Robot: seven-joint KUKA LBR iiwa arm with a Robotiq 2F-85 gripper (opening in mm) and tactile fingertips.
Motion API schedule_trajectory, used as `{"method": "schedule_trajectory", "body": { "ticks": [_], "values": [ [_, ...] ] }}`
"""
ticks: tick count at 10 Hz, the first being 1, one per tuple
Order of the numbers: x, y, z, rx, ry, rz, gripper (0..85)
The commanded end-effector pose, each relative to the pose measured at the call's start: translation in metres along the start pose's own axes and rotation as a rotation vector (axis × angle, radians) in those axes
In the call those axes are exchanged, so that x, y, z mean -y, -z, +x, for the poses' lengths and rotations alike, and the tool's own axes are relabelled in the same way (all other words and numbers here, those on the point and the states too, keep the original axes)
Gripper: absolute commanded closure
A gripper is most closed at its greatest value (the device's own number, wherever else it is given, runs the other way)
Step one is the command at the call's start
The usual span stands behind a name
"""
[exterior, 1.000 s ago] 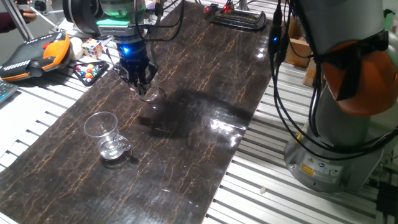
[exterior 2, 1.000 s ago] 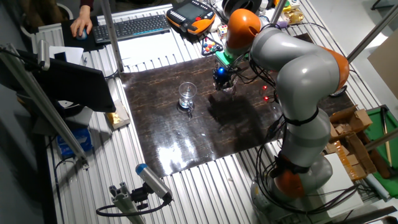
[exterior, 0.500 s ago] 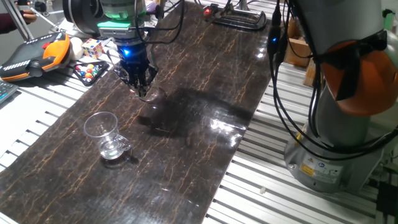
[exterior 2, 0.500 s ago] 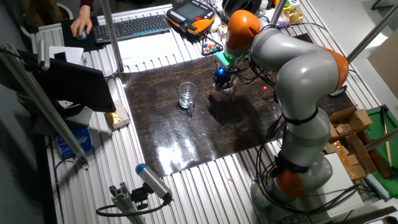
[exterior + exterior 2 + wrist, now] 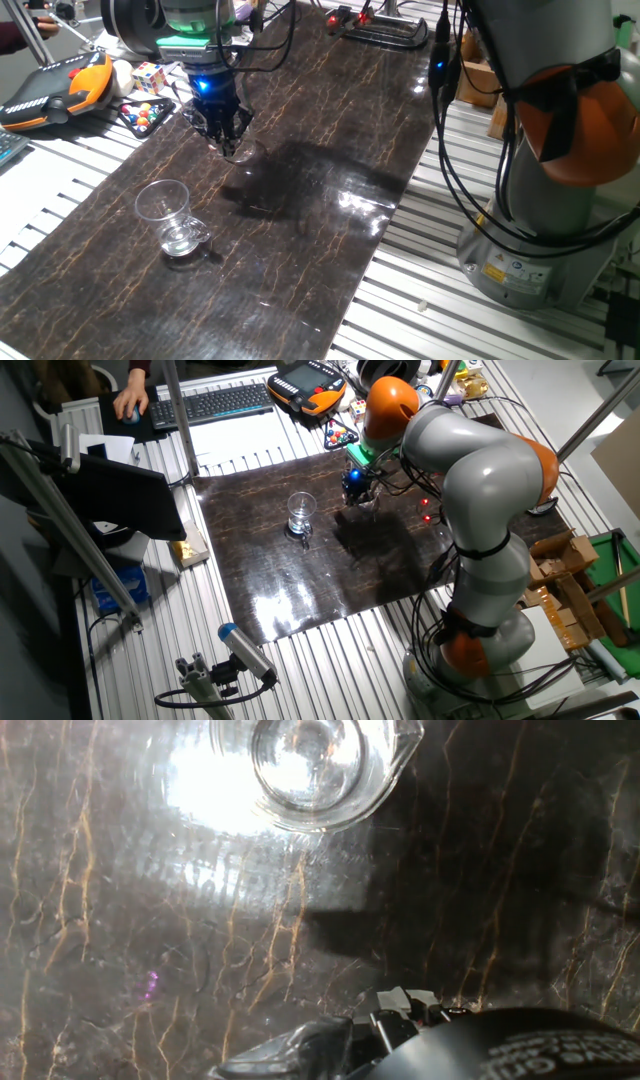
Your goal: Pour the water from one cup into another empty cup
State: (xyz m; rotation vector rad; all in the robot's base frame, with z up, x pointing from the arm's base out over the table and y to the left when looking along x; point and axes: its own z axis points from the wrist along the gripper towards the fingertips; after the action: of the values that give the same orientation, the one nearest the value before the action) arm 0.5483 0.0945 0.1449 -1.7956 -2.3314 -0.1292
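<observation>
One of two cups, wide clear glass with a small looped handle, stands upright on the dark mat (image 5: 330, 230), left of centre (image 5: 301, 513). A little water (image 5: 179, 240) glints at its bottom. In the hand view the other cup (image 5: 310, 765) shows from above at the top edge. My gripper (image 5: 226, 142) hovers just above and beside it, fingertips drawn together and holding nothing (image 5: 361, 498). The hand's dark housing (image 5: 480, 1045) fills the bottom of the hand view.
An orange teach pendant (image 5: 60, 85), a colour cube (image 5: 150, 75) and a tray of coloured balls (image 5: 143, 115) lie left of the mat. A black frame (image 5: 385, 30) sits at the mat's far end. The arm's base (image 5: 540, 220) stands right. A keyboard (image 5: 215, 402) lies beyond.
The gripper has shifted very slightly downward. The cups stand where they were.
</observation>
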Motion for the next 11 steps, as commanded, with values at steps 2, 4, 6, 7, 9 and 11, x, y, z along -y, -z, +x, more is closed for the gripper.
{"method": "schedule_trajectory", "body": {
  "ticks": [2, 4, 6, 7, 9, 11],
  "values": [
    [-0.0010, 0.0014, 0.0002, 0.000, -0.001, 0.010, 84.3],
    [-0.0022, 0.0020, -0.0002, 0.003, -0.001, 0.013, 84.3],
    [-0.0030, 0.0029, 0.0000, 0.003, 0.000, 0.017, 84.3],
    [-0.0032, 0.0027, -0.0001, 0.004, 0.000, 0.019, 84.3],
    [-0.0033, 0.0029, 0.0001, 0.004, 0.000, 0.019, 84.3],
    [-0.0032, 0.0028, 0.0000, 0.006, 0.000, 0.019, 84.3]
  ]
}}
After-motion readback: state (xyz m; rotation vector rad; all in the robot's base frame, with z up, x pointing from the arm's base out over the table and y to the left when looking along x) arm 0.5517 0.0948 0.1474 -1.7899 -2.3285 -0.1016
